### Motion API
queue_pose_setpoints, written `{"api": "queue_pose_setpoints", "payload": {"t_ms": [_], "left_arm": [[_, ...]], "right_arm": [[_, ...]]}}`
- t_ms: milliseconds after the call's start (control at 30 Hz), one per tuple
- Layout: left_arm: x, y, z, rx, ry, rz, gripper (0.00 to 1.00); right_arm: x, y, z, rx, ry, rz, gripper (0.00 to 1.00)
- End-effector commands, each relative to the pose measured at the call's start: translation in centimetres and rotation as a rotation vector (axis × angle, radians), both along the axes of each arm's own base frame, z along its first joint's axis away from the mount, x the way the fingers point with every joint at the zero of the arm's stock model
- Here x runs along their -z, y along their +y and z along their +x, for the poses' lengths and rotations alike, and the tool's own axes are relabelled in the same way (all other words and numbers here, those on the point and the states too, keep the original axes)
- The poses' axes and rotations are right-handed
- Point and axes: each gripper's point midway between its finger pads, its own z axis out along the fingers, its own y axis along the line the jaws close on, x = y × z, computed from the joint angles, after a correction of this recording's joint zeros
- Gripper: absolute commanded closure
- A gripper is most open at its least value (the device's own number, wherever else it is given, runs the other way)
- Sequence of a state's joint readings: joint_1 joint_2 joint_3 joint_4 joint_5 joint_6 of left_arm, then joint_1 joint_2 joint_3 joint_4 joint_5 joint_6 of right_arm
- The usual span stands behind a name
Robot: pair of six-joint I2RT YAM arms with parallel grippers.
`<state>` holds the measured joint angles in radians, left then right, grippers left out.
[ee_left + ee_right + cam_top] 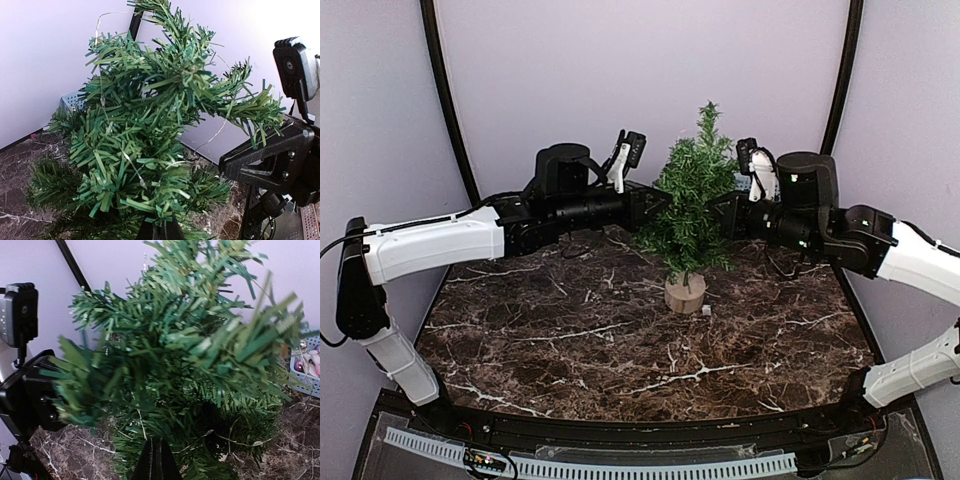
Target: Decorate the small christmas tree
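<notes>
The small christmas tree (692, 195) stands upright mid-table on its wooden disc base (685, 294). A thin light wire (102, 95) with tiny bulbs is draped through its branches. My left gripper (656, 206) is pushed into the tree's left side. Its fingertips (159, 231) are pressed together among the needles, and the wire runs down to them. My right gripper (724, 214) is in the tree's right side, level with the left one. Its fingertips (156, 460) are together, with a pale strand of the wire (143, 424) ending at their tips. Branches hide both grips' exact contact.
A small white piece (706, 311) lies on the marble table (620, 350) next to the tree's base. A blue-grey basket (306, 371) holding round ornaments sits at the back, behind the tree. Purple walls close in the rear and sides.
</notes>
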<state>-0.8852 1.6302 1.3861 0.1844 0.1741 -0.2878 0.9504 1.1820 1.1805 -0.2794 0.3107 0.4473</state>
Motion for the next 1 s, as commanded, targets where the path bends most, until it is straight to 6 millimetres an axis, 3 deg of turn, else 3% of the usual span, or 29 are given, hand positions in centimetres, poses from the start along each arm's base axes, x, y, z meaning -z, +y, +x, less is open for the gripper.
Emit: {"api": "queue_pose_setpoints", "payload": {"t_ms": [0, 300, 567, 800, 867, 967], "left_arm": [[-2.3, 1.6, -0.4, -0.024, -0.049, -0.026, 1.0], [-2.3, 1.8, -0.5, -0.027, -0.046, -0.021, 1.0], [-2.3, 1.7, -0.6, -0.018, -0.041, -0.023, 1.0], [-2.6, 1.6, -0.9, -0.003, -0.06, -0.021, 1.0], [-2.9, 1.6, -1.1, 0.007, -0.073, -0.023, 0.94], [-3.7, 1.9, -1.4, 0.01, -0.1, -0.026, 0.69]], "right_arm": [[-2.1, -1.2, 1.2, 0.103, -0.055, 0.118, 1.0], [-1.9, -2.6, 3.1, 0.162, -0.045, 0.176, 1.0], [2.1, -2.6, 4.2, 0.179, 0.006, 0.201, 1.0], [1.1, -1.8, 3.7, 0.117, -0.006, 0.253, 1.0], [0.9, -2.1, 3.4, 0.117, -0.009, 0.258, 0.9], [0.6, -3.0, 2.8, 0.125, -0.016, 0.267, 0.72]]}}
